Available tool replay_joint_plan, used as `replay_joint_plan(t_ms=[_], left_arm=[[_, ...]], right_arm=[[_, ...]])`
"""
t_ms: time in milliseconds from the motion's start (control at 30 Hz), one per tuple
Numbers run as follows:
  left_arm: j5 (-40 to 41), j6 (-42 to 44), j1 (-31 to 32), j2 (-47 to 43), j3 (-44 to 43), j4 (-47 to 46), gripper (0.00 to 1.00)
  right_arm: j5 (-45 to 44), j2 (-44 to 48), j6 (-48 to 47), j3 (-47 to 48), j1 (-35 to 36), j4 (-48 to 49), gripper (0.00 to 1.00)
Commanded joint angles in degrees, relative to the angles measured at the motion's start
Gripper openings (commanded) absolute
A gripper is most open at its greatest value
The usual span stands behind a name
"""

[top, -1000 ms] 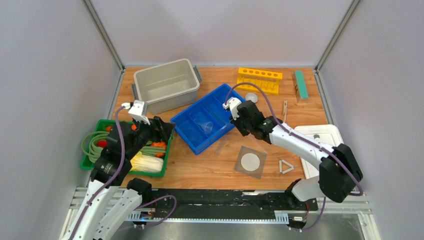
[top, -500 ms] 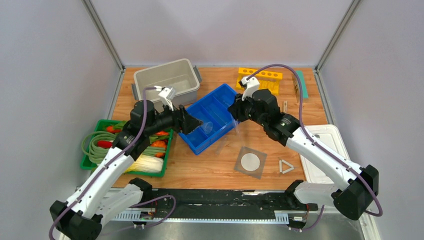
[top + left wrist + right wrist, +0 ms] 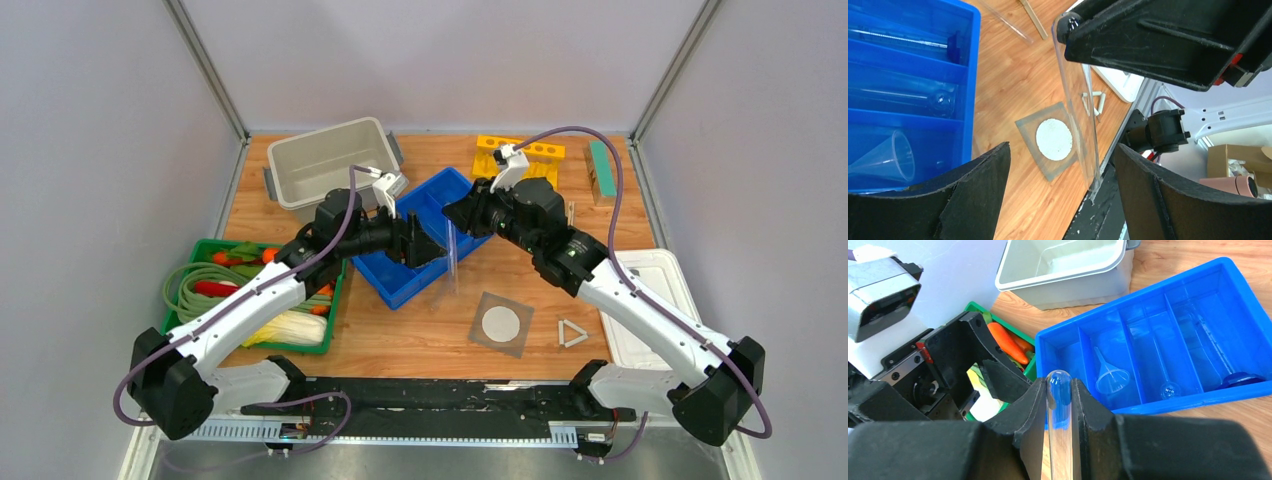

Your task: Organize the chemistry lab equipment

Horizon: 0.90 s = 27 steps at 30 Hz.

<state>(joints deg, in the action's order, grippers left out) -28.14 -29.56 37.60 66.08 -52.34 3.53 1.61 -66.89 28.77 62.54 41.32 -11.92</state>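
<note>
My right gripper [image 3: 455, 218] is shut on a clear test tube [image 3: 452, 258], which hangs upright over the near corner of the blue divided tray [image 3: 440, 185]. In the right wrist view the test tube [image 3: 1060, 410] sits pinched between the pads of that gripper [image 3: 1060, 385]. My left gripper [image 3: 428, 250] is open beside the tube. In the left wrist view the test tube [image 3: 1075, 100] runs down between the wide-spread fingers of the left gripper [image 3: 1062, 147], touching neither. On the wood lie the grey mesh with white disc [image 3: 501, 322] and the white triangle [image 3: 572, 333].
The blue tray [image 3: 1148, 340] holds a clear funnel [image 3: 1110, 377] and thin glass pieces. A grey bin [image 3: 330, 165] stands behind it, a yellow rack [image 3: 518, 158] and a green block [image 3: 602, 170] at the back right, a green vegetable tray [image 3: 185, 325] at the left, and a white lid [image 3: 650, 275] at the right.
My left arm swung right from the green tray to the blue tray, its jaws spreading wider. My right gripper lifted the test tube and turned it upright.
</note>
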Motion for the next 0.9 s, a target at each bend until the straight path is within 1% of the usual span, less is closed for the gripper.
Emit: replay_joint_plan(t_ms=[0,167,300,433,667,867], left_arm=[[-1.4,-1.1,0.7,0.6,-0.9,-6.6,0.84],[-1.6,-1.8,1.2,2.2,-0.7,-8.4,0.82],[-1.1,-1.6,1.2,3.6,-0.1,-9.4,0.78],[0.2,-0.7,1.2,2.9,1.3,-10.2,0.74],[2.0,3.7,1.2,0.9,1.2,-6.4,0.68],[2.7,4.8,1.2,0.0,0.7,-4.7,0.66]], right_arm=[[0.2,1.9,2.9,-0.4,0.4,3.9,0.17],[0.8,1.9,4.0,-0.8,0.9,5.0,0.17],[1.9,2.1,4.7,-0.5,0.9,4.2,0.18],[2.0,3.8,4.5,-0.8,0.9,3.0,0.18],[3.7,5.8,1.6,0.6,0.9,-2.5,0.18],[3.7,7.7,0.2,-0.5,0.9,-3.3,0.17]])
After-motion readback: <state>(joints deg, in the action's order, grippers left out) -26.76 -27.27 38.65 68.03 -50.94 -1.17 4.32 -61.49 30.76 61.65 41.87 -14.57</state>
